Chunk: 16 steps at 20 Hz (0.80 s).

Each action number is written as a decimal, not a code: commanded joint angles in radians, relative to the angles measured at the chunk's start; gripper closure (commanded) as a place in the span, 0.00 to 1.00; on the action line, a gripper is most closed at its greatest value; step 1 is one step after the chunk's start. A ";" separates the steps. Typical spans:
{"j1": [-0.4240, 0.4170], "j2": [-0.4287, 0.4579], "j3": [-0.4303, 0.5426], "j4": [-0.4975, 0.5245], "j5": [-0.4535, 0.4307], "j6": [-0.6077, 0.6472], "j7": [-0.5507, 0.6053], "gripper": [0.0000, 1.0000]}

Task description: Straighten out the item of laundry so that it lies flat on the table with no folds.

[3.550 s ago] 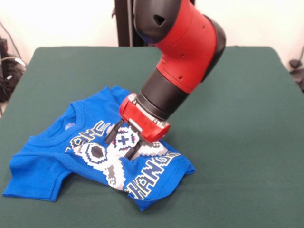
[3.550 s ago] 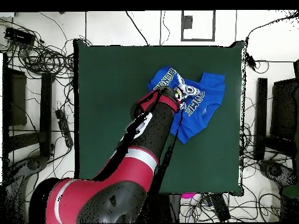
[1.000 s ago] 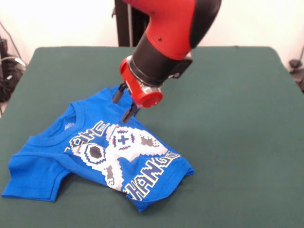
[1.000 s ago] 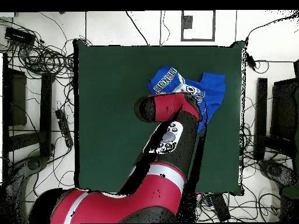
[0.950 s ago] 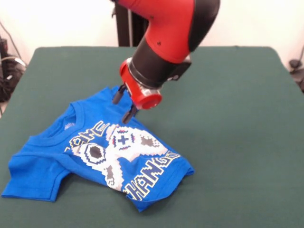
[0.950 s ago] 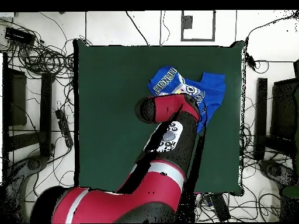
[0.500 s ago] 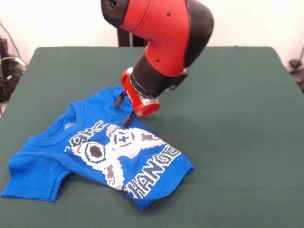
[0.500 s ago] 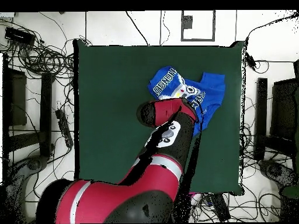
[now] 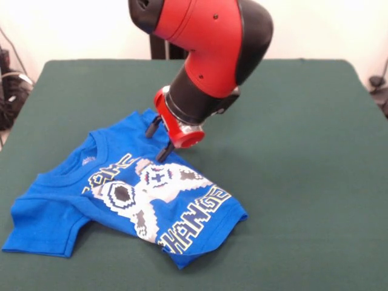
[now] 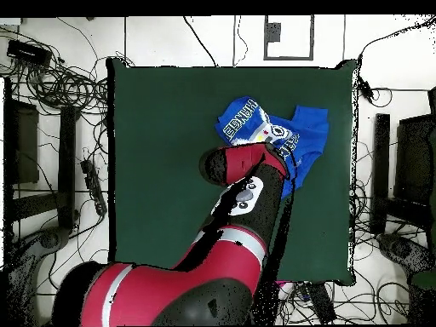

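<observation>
While the arm (image 9: 209,54) leaned in from above, the item of laundry (image 9: 121,194) lay crumpled on the left half of the surface (image 9: 303,151) in the front view, clear of every edge but closest to the near-left corner. Going from left to right in that view: a short sleeve (image 9: 42,221) spread flat at the far left; next came the collar (image 9: 91,159), open toward the left; then the white-grey controller print (image 9: 151,188) with part of the lettering above it and part below. The lower hem at the right was bunched and folded under, so the lettering (image 9: 194,221) ran at a slant along a raised ridge of cloth. The upper edge of the shirt rose in a small peak just beside the hand (image 9: 156,140).

The hand hung tilted over that upper edge, its red collar pointing down and to the left. Two dark fingertips (image 9: 161,153) showed with a clear gap between them — the fingers stood apart, gripping nothing. The lower tip sat at or just above the cloth; contact could not be confirmed.

To the right of the arm, the surface was plain dark green.

In the overhead view the shirt (image 10: 298,136) lay in the upper right part of the surface (image 10: 162,153), with the arm (image 10: 243,213) covering its lower left portion.
</observation>
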 commanded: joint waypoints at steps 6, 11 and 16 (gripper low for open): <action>0.072 0.071 0.060 0.105 0.077 -0.200 0.267 0.00; 0.081 0.101 0.055 0.124 0.099 -0.293 0.285 0.00; 0.086 0.078 0.050 0.177 0.128 -0.272 0.238 0.00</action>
